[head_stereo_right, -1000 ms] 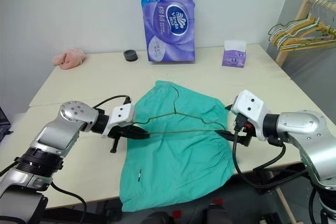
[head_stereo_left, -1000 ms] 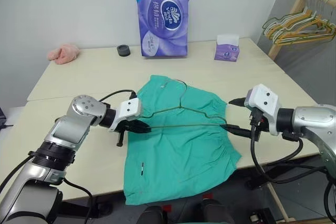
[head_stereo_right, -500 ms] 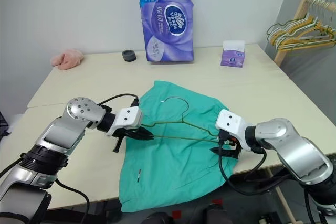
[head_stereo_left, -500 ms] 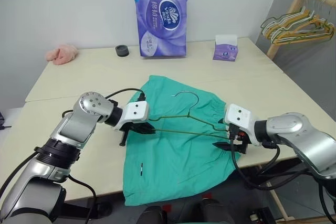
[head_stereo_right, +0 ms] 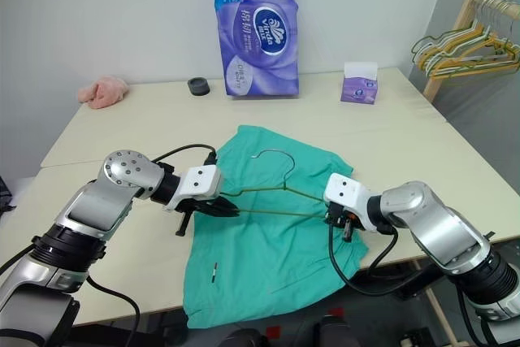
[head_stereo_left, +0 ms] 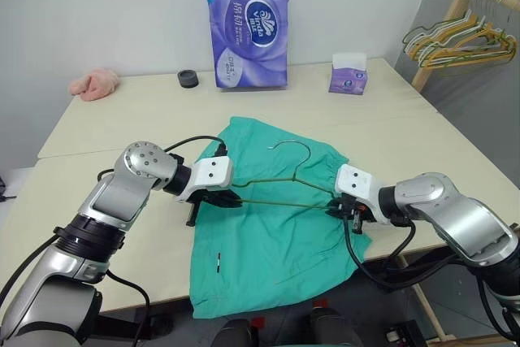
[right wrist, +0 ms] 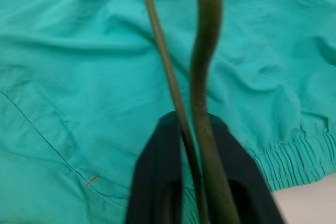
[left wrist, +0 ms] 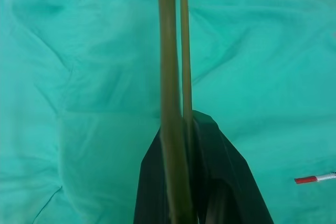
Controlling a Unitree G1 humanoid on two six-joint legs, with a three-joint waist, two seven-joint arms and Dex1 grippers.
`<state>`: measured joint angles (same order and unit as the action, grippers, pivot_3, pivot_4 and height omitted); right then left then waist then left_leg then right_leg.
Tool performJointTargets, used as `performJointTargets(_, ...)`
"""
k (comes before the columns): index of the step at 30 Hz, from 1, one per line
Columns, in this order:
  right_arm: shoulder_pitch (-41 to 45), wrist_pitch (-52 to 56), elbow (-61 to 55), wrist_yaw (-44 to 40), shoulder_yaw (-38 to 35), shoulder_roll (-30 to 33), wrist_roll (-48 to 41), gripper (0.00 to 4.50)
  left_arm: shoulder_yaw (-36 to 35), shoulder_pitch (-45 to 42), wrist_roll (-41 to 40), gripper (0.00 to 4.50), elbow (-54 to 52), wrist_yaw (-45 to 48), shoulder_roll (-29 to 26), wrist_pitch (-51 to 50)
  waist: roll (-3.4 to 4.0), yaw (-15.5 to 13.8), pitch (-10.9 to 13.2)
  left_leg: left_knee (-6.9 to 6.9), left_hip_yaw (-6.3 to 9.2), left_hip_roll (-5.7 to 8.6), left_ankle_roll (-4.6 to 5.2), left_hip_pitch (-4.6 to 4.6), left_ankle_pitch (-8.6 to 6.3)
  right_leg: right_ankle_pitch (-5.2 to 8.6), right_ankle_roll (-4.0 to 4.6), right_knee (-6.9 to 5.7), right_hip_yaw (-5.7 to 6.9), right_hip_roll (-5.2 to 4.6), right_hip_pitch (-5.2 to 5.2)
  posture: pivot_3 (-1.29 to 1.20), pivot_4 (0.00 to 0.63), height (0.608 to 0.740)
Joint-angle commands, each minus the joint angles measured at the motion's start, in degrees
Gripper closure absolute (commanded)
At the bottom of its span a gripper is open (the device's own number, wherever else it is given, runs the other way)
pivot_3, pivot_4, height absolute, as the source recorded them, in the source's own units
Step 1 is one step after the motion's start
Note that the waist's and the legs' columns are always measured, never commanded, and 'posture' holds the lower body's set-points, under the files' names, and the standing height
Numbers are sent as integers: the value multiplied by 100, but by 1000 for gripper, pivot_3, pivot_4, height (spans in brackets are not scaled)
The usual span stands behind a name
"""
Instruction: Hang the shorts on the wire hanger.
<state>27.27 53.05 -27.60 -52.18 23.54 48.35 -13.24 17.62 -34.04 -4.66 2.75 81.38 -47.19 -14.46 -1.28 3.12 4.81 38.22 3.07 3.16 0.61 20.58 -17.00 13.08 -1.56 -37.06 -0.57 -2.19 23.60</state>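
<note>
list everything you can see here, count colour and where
shorts: 1, teal-green, flat on the table's near edge
wire hanger: 1, olive, over the shorts, held at the left end
table: 1, pale wood
tissue pack: 1, purple, back centre
tissue box: 1, purple, back right
pink cloth: 1, back left
black ring: 1, beside the pack
hangers on rack: several, yellow, green, white, far right
left gripper: shut on hanger's left end
right gripper: closing on hanger's right end
</note>
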Motion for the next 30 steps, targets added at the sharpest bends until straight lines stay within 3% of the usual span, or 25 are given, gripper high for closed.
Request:
performJointTargets(1,26,-5,-143,66,-212,-3,-17,4454,-8,-97,-4,4500,-147,-21,71,31,1,-1,0,0,-1,2,0,0,0,0,0,0,-2,-1,0,-113,48,740)
performJointTargets(5,-7,0,-193,74,-225,-1,-15,4454,-91,-132,-74,4500,-24,-167,277,-58,0,-5,-1,6,0,1,0,2,0,-1,-1,-1,0,-1,0,-115,47,740)
performJointTargets(15,-449,83,-374,123,-662,225,-119,4500,-730,-70,-782,1666,170,-467,616,-750,0,-5,-1,29,9,0,1,17,-1,-2,-3,-3,7,-1,2,-119,48,740)
performJointTargets(19,-903,166,-511,159,-1184,458,-273,4500,-1220,-116,-1179,1666,485,-753,687,-1083,1,-10,-1,44,13,0,3,22,-3,-3,-4,-6,10,-1,1,-118,48,740)
performJointTargets(23,-1878,449,-630,312,-2326,581,-514,4500,-1795,-254,-1538,1666,911,-1231,831,-1498,-1,-77,0,54,17,1,10,23,-8,-7,-12,-2,13,-2,-8,-120,52,740)
performJointTargets(30,-3550,942,-822,696,-4172,158,-789,4500,-1687,498,-1759,1666,210,-907,677,-1629,4,-124,-4,60,10,1,13,21,-11,-11,-19,-1,4,-3,-12,-132,59,740)
